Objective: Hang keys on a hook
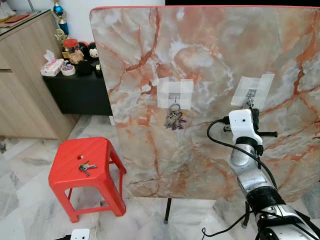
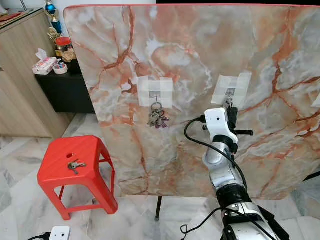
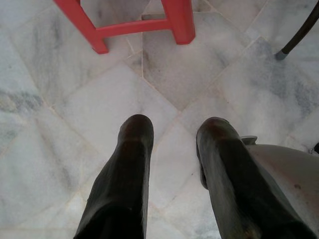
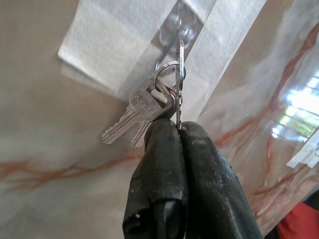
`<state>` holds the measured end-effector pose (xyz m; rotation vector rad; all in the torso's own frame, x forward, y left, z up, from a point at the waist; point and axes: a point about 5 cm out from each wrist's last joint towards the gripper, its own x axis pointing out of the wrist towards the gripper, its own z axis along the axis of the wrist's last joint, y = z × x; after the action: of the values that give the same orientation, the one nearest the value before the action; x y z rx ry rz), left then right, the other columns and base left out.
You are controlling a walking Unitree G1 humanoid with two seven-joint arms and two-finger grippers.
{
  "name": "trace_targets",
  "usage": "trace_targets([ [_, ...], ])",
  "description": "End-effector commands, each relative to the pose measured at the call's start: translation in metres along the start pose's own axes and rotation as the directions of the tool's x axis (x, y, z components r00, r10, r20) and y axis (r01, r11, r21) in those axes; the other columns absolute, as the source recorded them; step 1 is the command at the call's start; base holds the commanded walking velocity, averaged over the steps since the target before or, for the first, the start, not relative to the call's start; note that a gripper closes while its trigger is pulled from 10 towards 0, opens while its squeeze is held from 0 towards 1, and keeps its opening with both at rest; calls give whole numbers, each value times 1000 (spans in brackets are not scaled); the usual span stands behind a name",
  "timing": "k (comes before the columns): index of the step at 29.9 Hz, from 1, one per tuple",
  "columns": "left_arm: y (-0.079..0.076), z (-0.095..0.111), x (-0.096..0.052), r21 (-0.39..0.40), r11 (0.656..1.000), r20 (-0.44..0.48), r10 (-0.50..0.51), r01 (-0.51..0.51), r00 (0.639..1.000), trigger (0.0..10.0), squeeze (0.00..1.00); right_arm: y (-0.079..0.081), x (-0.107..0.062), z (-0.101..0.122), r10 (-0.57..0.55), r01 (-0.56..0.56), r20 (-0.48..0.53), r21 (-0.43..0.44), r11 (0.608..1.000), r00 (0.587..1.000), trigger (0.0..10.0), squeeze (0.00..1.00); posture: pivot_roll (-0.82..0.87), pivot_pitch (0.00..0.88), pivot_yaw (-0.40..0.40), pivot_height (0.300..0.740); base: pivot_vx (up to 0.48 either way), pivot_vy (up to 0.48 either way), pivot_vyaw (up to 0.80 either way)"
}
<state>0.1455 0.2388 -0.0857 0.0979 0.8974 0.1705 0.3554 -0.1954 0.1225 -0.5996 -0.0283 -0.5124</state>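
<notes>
The upright marble board (image 1: 210, 60) blocked all passage beyond it. The right gripper (image 4: 178, 127) pressed keys (image 4: 142, 107) against the right hook (image 4: 177, 30), jaws closed. Bare board lay between that hook and the hung key bunch (image 1: 174, 119). The red stool (image 1: 82, 167) stood left, open floor (image 3: 75, 124) around it.

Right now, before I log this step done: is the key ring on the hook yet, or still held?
Still held: right gripper is shut on the key ring at the hook. Whether the ring has caught, cannot tell.
</notes>
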Motion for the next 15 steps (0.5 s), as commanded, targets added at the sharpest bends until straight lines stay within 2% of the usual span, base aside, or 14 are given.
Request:
trace_targets([
  [1,-2,-3,-1,9,1000,-15,-15,15,1000,10000,0,-3,5,4,-10,10,4,-13,1000,1000,10000,0,64,0,1,740,0,0,0],
  [15,-1,-4,-1,9,1000,-16,-14,14,1000,10000,0,-2,5,2,-9,8,-16,-30,1000,1000,10000,0,66,0,1,740,0,0,0],
])
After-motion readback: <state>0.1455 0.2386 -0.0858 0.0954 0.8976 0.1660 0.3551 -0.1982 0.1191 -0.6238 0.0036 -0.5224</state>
